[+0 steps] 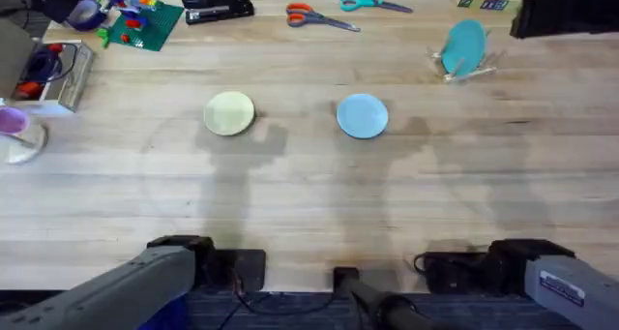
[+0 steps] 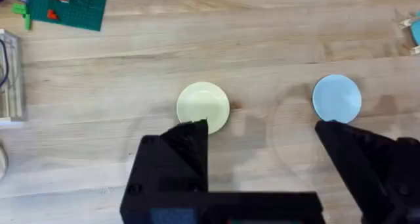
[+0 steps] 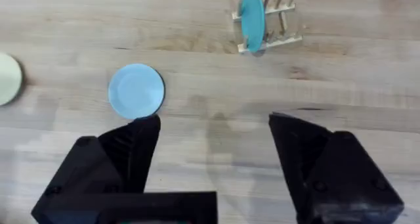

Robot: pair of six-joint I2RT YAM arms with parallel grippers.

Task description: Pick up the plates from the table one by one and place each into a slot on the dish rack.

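The table (image 1: 309,195) spreads bare before me, both plates lying flat mid-table, well apart, each with room around it for a grasp. The dish rack (image 1: 466,67) at the far right holds a teal plate (image 1: 465,45) upright. Pale yellow plate (image 2: 203,106) faces my wide-open left gripper (image 2: 262,135); my right wrist view shows the rack's free dowels and the light blue plate (image 3: 136,90) by my wide-open right gripper (image 3: 213,129).

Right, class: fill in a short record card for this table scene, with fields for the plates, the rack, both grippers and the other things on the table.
yellow plate: flat on the table, left of the blue one
light blue plate: flat on the table, apart from the yellow one
dish rack: far right, holding a teal plate upright
left gripper: open, above the table, holding nothing
right gripper: open, above the table, holding nothing
far edge: scissors, stapler, green building-block baseplate
plates left to rack: two
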